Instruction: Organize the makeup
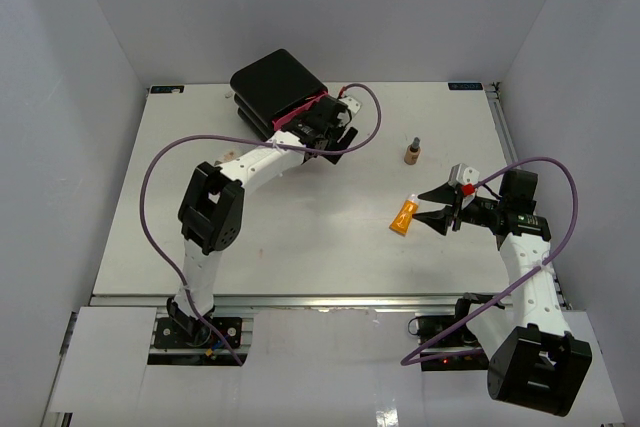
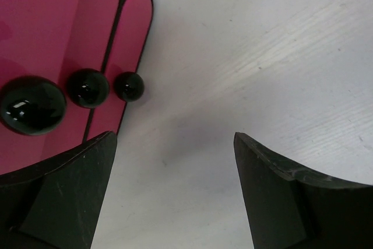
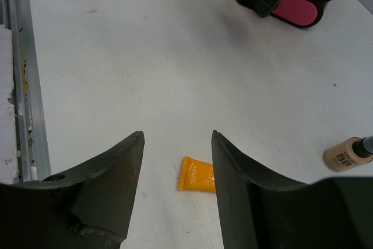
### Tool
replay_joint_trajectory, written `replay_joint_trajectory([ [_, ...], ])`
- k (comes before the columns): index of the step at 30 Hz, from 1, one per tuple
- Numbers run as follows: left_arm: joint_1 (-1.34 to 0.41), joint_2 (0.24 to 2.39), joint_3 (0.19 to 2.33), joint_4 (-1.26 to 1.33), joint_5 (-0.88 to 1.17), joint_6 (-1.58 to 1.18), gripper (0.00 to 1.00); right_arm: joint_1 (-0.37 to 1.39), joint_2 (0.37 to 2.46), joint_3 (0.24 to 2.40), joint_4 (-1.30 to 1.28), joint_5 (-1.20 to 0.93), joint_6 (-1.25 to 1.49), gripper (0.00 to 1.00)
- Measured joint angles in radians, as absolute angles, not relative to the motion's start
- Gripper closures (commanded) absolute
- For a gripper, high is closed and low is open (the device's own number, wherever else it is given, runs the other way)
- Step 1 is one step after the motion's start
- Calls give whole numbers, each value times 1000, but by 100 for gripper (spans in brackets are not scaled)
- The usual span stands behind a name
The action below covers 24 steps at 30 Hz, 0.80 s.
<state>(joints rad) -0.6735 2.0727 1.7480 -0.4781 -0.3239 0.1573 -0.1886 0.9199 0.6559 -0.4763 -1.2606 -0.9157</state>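
Observation:
An orange squeeze tube [image 1: 403, 216] lies flat on the white table, right of centre. My right gripper [image 1: 421, 211] hovers just right of it, open, with nothing between its fingers. In the right wrist view the tube [image 3: 197, 176] shows below the right gripper [image 3: 177, 135], partly behind the right finger. A small tan bottle [image 1: 411, 153] with a dark cap stands upright farther back, and its label shows in the right wrist view [image 3: 342, 155]. My left gripper [image 1: 343, 140] is open beside the front of the black drawer box [image 1: 275, 85]. Only bare table lies between its fingers in the left wrist view [image 2: 173, 138].
The box's pink drawer fronts [image 2: 52, 33] with round black knobs [image 2: 87, 87] fill the left of the left wrist view. The box stands at the back left of the table [image 1: 300, 237]. A metal rail [image 1: 330, 299] runs along the table's near edge, and grey walls close off three sides.

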Motion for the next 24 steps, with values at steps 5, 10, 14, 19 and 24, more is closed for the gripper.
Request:
replay_joint_trajectory([
  [5,-673,2120,1824,-477,-412,181,7,-190,924,656,-476,-1261,-915,44],
  [10,-674,2144,1868,-473,-470,210,6,-190,924,656,-476,-1261,-915,44],
  [14,-679,2150,1874,-469,-497,225,5,-190,924,656,-476,-1261,-914,44],
  [19,-683,2151,1874,-467,-508,236,5,-190,924,656,-476,-1261,-912,44],
  [24,-683,2133,1844,-456,-497,225,6,-190,924,656,-476,-1261,-912,44],
])
